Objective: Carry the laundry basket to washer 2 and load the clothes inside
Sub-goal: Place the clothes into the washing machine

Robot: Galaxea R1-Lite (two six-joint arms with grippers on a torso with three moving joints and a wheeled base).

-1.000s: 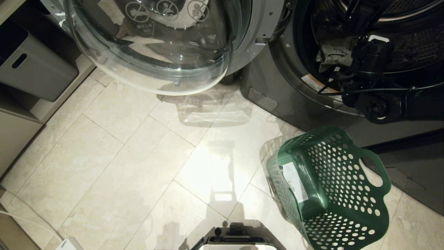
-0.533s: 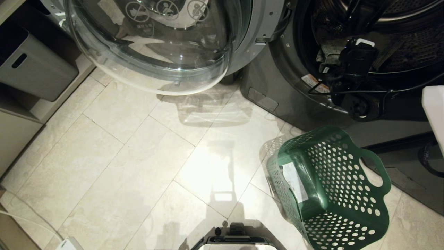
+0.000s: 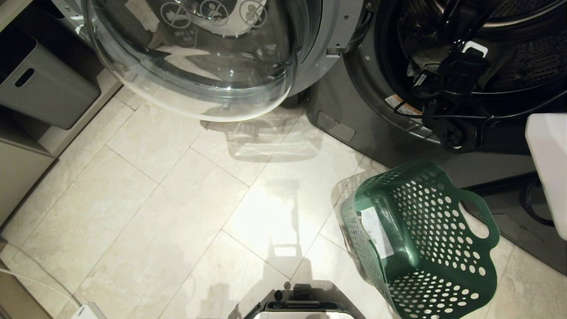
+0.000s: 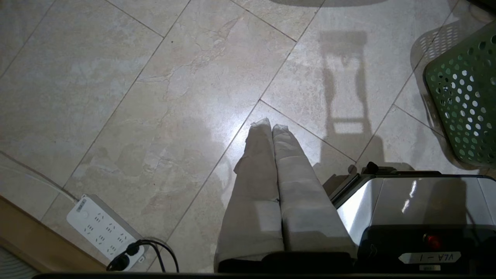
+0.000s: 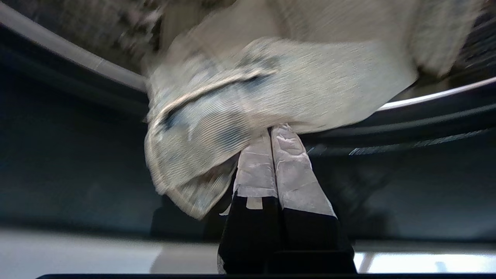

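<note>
On your left, the left wrist view alone shows the left gripper [image 4: 271,128] parked over the floor [image 4: 155,97], fingers pressed together on nothing, with a power strip [image 4: 102,230] near it. From the head, you see the open washer door [image 3: 195,62], then the basket [image 3: 421,239] standing empty before the washer [image 3: 354,102]. The right wrist view shows the right gripper [image 5: 275,133] pinched tight on the clothes [image 5: 240,104] at the drum's mouth.
</note>
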